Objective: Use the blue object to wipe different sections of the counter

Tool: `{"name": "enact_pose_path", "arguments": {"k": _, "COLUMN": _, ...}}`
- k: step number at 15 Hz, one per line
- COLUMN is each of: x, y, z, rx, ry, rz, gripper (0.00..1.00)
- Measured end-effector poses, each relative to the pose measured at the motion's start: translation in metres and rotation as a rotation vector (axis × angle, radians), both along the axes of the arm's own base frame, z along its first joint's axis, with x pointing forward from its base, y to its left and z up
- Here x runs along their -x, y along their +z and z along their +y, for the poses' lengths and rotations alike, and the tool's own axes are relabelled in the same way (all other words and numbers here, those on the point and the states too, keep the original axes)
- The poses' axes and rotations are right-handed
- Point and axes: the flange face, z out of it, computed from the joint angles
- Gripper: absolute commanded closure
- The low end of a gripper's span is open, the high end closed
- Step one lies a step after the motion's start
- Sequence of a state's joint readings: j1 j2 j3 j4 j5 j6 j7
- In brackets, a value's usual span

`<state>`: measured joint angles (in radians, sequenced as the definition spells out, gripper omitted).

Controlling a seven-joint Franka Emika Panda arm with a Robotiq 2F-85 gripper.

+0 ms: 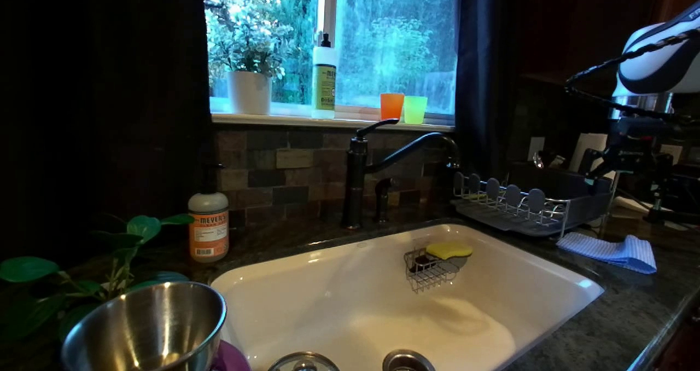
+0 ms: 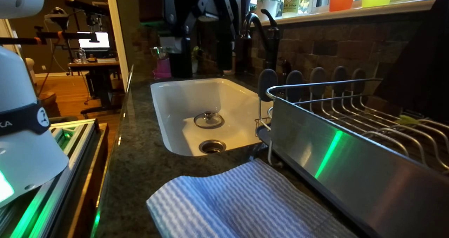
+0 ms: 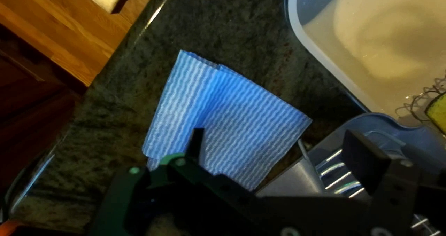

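Observation:
A blue-and-white striped cloth (image 3: 237, 117) lies folded on the dark stone counter (image 3: 216, 23). It shows in both exterior views (image 1: 610, 253) (image 2: 228, 203), between the sink and the dish rack on one side and the counter's front edge. My gripper (image 3: 278, 142) is open, with nothing between its fingers. In the wrist view one finger overlaps the cloth and the other overlaps the dish rack. In both exterior views the gripper (image 1: 623, 193) (image 2: 202, 59) hangs above the counter, apart from the cloth. Part of the cloth's near edge is hidden by the gripper in the wrist view.
A metal dish rack (image 2: 336, 150) stands close beside the cloth. A white sink (image 1: 328, 305) with a dark faucet (image 1: 356, 185) is set in the counter. A soap bottle (image 1: 209, 226), a plant (image 1: 120, 245) and a steel bowl (image 1: 147, 327) stand around the sink's far end.

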<state>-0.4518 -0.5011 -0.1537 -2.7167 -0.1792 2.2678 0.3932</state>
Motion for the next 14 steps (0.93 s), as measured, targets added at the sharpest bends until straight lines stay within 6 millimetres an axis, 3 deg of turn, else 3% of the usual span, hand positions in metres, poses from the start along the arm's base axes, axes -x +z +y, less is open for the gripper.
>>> {"name": "enact_pose_path", "arguments": {"k": 4, "x": 0.006, "y": -0.006, "z": -0.006, "rx": -0.022, "ry": -0.028, "rz": 0.001, "gripper": 0.00}}
{"name": "enact_pose_path", "arguments": {"k": 8, "x": 0.028, "y": -0.027, "z": -0.030, "rx": -0.076, "ry": -0.102, "rz": -0.025, "gripper": 0.00}}
{"name": "enact_pose_path", "arguments": {"k": 14, "x": 0.027, "y": -0.048, "z": -0.063, "rx": 0.002, "ry": -0.079, "rz": -0.108, "gripper": 0.00}}
